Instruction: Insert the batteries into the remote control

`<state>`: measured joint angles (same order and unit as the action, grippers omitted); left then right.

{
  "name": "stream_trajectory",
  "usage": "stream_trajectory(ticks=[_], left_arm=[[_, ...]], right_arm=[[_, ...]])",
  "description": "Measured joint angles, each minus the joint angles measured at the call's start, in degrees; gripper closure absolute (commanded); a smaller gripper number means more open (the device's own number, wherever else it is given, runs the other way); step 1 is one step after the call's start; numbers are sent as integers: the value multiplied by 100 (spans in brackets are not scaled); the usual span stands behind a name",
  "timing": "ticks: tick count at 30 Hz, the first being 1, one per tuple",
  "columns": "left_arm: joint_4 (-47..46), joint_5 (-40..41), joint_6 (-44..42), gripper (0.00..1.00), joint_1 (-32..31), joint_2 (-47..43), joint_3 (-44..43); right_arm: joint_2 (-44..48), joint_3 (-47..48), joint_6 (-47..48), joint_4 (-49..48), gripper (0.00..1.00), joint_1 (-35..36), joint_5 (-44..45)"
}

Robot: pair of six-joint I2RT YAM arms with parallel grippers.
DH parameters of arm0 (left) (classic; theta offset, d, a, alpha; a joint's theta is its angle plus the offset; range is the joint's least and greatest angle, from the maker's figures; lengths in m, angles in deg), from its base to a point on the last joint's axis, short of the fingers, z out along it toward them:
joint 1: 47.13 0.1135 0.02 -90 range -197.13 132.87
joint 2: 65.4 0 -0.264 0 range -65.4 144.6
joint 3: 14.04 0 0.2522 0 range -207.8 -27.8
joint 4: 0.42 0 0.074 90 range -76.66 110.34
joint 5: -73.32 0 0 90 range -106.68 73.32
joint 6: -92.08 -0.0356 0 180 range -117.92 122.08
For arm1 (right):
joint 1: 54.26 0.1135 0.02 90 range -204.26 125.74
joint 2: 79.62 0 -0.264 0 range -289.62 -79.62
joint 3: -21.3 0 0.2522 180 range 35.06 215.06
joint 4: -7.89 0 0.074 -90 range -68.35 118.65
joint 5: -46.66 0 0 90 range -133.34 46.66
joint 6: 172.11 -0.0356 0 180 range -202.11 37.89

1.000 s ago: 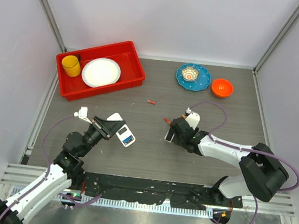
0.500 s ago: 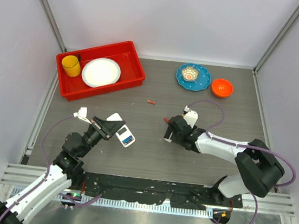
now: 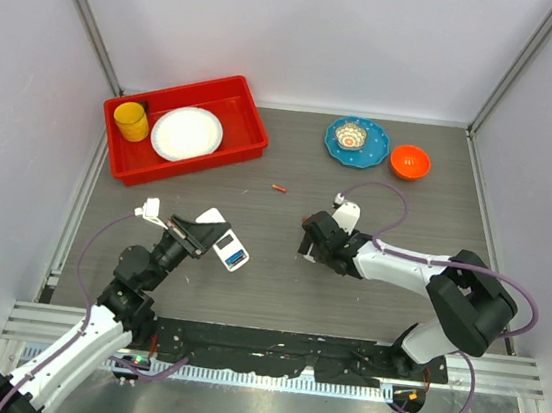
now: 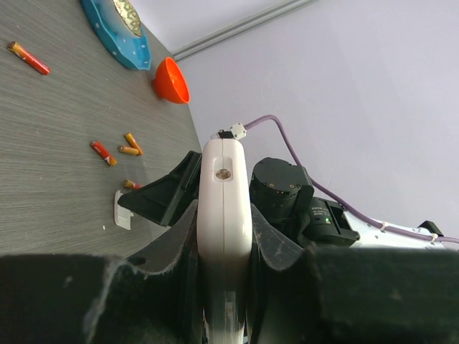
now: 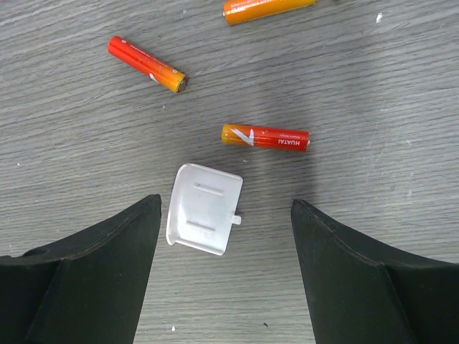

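My left gripper (image 3: 213,241) is shut on the white remote control (image 3: 232,253) and holds it edge-on above the table; its white side fills the middle of the left wrist view (image 4: 224,208). My right gripper (image 5: 226,206) is open, low over the table, its jaws on either side of a small white square cover piece (image 5: 204,208) without touching it. Four orange-red batteries lie just beyond the cover: one nearest (image 5: 265,137), one to the left (image 5: 147,64), two at the top edge (image 5: 269,7). One more battery (image 3: 278,188) lies apart toward the red tray.
A red tray (image 3: 249,143) holds a yellow cup (image 3: 131,121) and a white plate (image 3: 186,133) at the back left. A blue plate (image 3: 372,148) with a small bowl and an orange bowl (image 3: 409,161) stand at the back right. White walls enclose the table.
My right gripper has moved a little left and away from the arm bases, coming over the cover piece. My left arm and the remote have not moved.
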<state>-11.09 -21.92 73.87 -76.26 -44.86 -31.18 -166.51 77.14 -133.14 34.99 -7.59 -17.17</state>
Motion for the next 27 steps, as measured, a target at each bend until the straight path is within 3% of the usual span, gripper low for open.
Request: stream_trajectory(ticks=[27], left_arm=[[74,-39,24,100,0,-129,52]], right_arm=[[-302,245,-22,382,23,249,472]])
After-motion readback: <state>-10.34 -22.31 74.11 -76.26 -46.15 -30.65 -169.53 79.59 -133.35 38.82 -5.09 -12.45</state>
